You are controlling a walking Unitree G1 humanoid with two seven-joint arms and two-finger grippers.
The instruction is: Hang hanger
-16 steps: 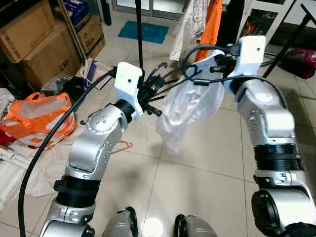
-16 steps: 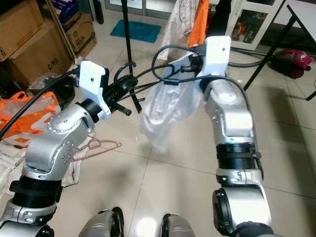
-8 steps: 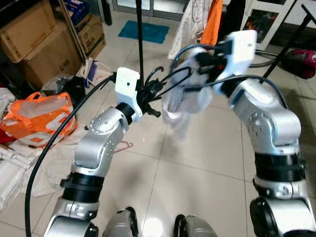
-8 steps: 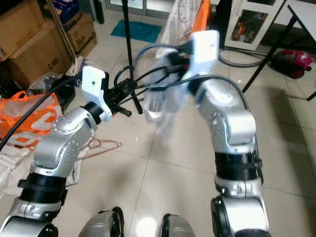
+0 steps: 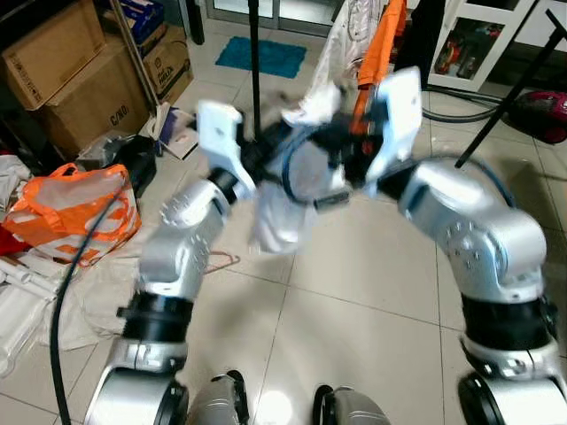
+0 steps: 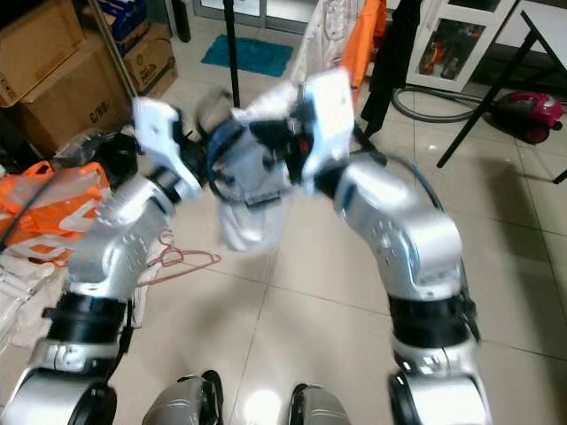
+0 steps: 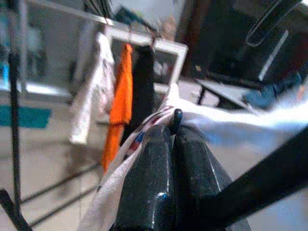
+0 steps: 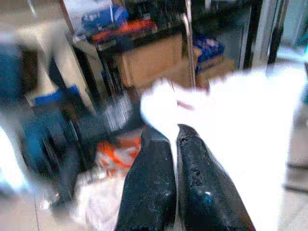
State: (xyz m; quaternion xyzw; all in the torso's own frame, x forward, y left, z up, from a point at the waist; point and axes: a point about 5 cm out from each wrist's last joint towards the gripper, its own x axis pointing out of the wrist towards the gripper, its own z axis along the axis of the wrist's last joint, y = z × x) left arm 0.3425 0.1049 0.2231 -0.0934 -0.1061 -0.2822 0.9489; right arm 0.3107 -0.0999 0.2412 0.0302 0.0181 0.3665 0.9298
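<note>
both grippers raised close together: left gripper & right gripper each pinch the white garment, fingers closed on cloth.

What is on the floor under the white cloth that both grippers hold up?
Under the white cloth lie bare floor tiles, with a pink hanger to the robot's left. The tiles directly behind the cloth are hidden from view.

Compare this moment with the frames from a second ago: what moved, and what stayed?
The right arm swung toward the robot's left; the right claw now sits beside the left claw, both shut on the white fabric garment, which bunched up between them. The orange plastic bag and brown cardboard boxes stayed put.
</note>
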